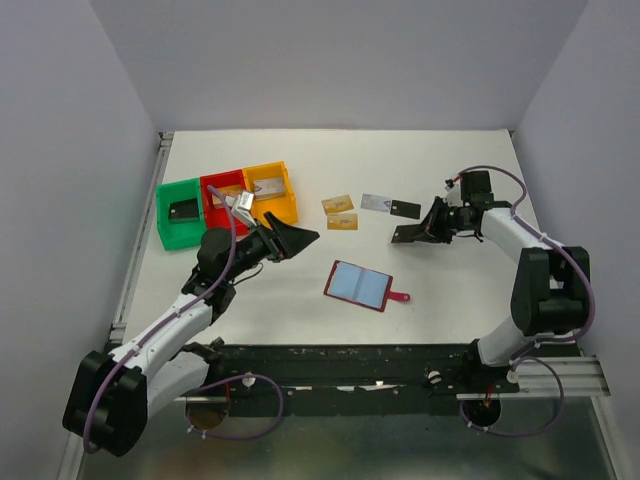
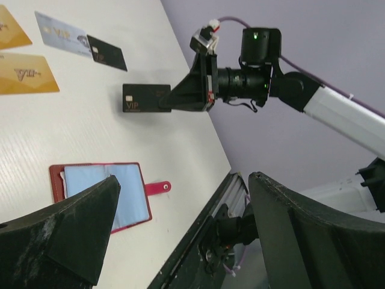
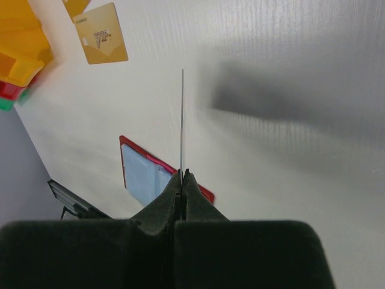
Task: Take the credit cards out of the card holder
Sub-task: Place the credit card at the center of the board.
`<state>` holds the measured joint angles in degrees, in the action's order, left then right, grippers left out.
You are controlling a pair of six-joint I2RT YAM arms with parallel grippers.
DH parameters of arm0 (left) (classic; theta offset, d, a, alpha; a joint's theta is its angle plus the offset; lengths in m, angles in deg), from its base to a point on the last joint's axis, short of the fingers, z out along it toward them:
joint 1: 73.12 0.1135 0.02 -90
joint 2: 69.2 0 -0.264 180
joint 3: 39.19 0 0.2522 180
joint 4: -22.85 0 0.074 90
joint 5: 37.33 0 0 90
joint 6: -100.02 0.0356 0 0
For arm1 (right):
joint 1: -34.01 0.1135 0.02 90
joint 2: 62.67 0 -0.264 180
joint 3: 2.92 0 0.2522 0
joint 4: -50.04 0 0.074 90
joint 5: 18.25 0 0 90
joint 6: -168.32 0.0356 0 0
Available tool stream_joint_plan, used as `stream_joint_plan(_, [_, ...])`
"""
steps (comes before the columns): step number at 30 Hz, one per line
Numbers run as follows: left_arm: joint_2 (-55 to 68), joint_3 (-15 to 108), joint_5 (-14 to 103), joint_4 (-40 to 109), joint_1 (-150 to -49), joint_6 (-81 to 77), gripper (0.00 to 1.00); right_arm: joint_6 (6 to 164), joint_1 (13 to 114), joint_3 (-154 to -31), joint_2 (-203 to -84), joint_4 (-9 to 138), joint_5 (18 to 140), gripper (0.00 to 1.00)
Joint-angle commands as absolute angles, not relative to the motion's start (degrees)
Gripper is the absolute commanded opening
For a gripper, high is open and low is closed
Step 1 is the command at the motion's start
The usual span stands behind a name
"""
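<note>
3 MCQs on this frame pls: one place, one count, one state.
1. Where is the card holder?
A) held aloft
B) open on the table, between the arms
C) folded shut at the far edge

2. How many credit cards lie flat on the table?
A) two
B) six
C) four

3. The right gripper is:
A) shut on a black card
B) open, empty
C) shut on the card holder

Key:
1 B, it lies unfolded, blue lining up.
2 C, two gold, one silver, one black.
3 A, its wrist view shows the card pinched edge-on.
</note>
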<state>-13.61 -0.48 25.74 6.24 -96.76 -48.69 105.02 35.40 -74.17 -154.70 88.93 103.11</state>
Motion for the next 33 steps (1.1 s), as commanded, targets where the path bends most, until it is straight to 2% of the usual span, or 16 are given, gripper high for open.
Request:
stream_joint_plan(1, [-10.7,-0.6,18.1,4.2,-96.5,-48.6,0.99,102.7,34.5,-78.7,-159.6,91.4,105.3,0.0])
stream_joint_plan(11, [-4.3,-2.9,9.2,-14.0,-96.5,-53.0,0.98,100.8,31.5,-86.1,-169.9,93.5,110.8,0.0])
stream_joint_plan(20, [-3.0,-2.4,8.6,-15.1,-96.5,-52.8,0.99,99.4,31.0,-90.7,-173.8,97.6,112.0,0.04])
stream_joint_plan(22, [-2.9,-2.2,8.4,-15.6,-96.6,-53.0,0.99,99.2,31.0,-91.0,-174.4,98.3,111.7,0.07])
stream_joint_plan(27, [-2.8,-2.4,8.6,-14.9,-96.7,-52.8,0.99,98.9,30.8,-91.0,-174.7,99.0,110.0,0.27])
stream_joint_plan(33, [-2.7,-2.3,8.7,-14.2,-96.7,-52.8,0.99,98.9,30.1,-90.7,-174.1,99.7,107.9,0.33])
